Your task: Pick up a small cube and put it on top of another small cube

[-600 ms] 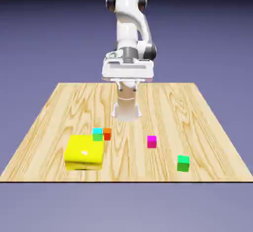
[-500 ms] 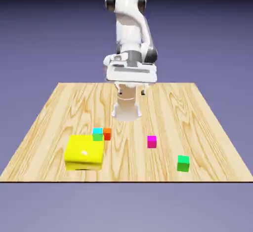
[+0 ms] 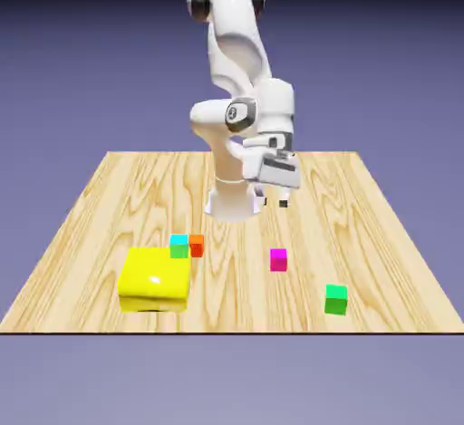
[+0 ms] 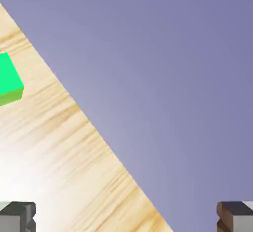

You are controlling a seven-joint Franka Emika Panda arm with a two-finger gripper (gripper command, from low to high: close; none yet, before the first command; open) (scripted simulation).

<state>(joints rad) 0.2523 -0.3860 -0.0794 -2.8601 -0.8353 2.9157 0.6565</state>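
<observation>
presently approaching; we see the pincer [image 3: 274,202] spread, empty. small magenta cube [image 3: 278,260] sits on the wooden counter [image 3: 237,301], apart from the small green cube [image 3: 336,300]. next: align above magenta, descend.

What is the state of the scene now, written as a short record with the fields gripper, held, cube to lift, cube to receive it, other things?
gripper: open, above the table
held: nothing
cube to lift: magenta cube, on the table, not yet picked up
cube to receive it: green cube, nearer the camera and further to the exterior view's right, nothing on top
other things: yellow block; cyan-topped cube and orange cube, side by side
</observation>
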